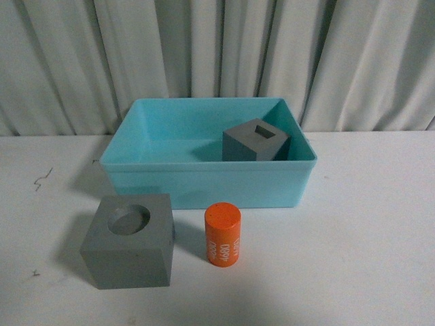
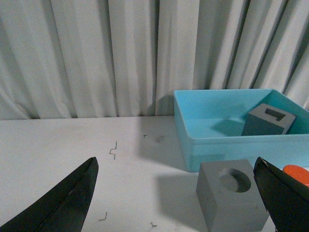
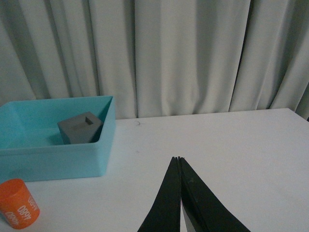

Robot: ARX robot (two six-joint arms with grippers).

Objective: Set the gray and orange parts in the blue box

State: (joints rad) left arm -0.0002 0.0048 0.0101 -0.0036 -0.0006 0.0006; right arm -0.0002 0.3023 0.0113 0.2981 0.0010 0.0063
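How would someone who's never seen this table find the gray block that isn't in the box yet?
Start at the big light-blue box at the back of the white table. In front of its left end sits a gray block beside an orange cylinder. Its top has a round hollow, unlike the block in the box, whose hole is square.

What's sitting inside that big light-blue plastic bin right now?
One matte gray cube with a square recess, toward the light-blue plastic bin's right side. The near wall hides the cube's base and some floor.
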